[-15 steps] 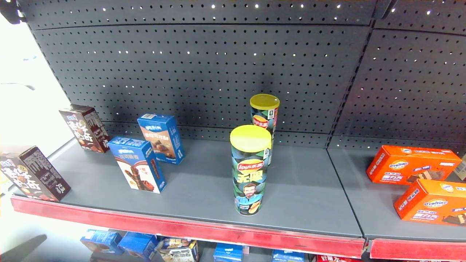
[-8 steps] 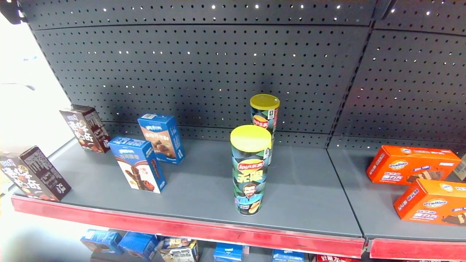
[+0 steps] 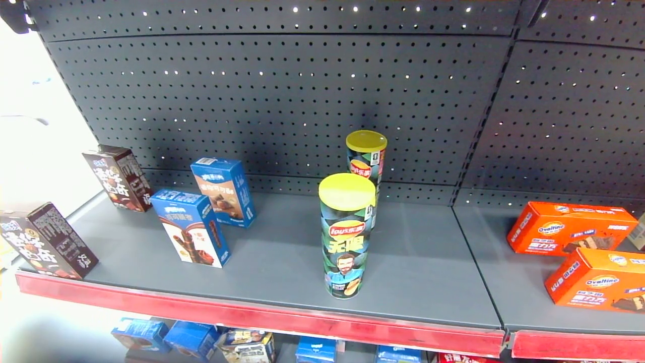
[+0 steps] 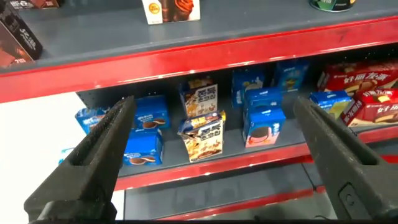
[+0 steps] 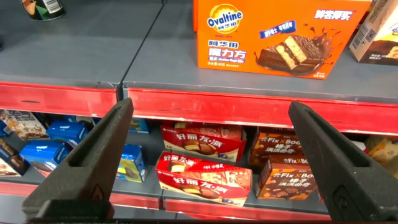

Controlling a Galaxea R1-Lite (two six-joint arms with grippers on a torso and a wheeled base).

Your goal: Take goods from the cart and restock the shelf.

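Left gripper [image 4: 212, 102]: fingers apart, holding nothing, facing blue packs [image 4: 264, 124] on lower shelf [image 4: 230, 163]. Right gripper [image 5: 211, 104]: fingers apart, holding nothing, level with red shelf edge, under orange box [image 5: 280, 37]. On shelf [image 3: 282, 262]: front chip can [image 3: 346, 237] upright mid-shelf, rear chip can [image 3: 366, 156] just behind; blue boxes [image 3: 191, 227] and brown boxes [image 3: 48, 242] to left.

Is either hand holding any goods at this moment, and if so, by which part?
Nothing is held. The left hand and the right hand are both wide open, and neither has an item in its grasp.
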